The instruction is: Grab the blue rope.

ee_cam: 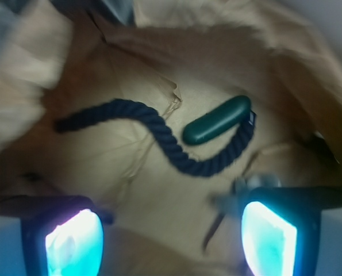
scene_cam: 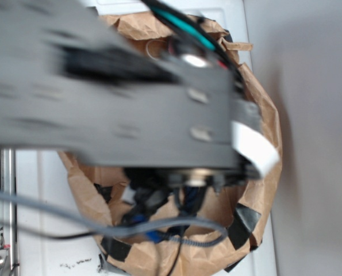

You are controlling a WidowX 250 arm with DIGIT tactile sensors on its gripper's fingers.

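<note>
Inside the brown paper bag [ee_cam: 130,190], blue rope [ee_cam: 159,132] curving beside green capsule [ee_cam: 216,119]; jaws released above, grasping nothing

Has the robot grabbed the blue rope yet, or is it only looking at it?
Not yet. Done: the gripper is down inside the crumpled brown paper bag, over the rope. In hand: nothing; its two glowing fingers are spread with only paper between them. Left: the thick dark navy twisted rope lies loose on the bag floor, curving round a smooth dark green capsule, waiting to be reached and pinched.
</note>
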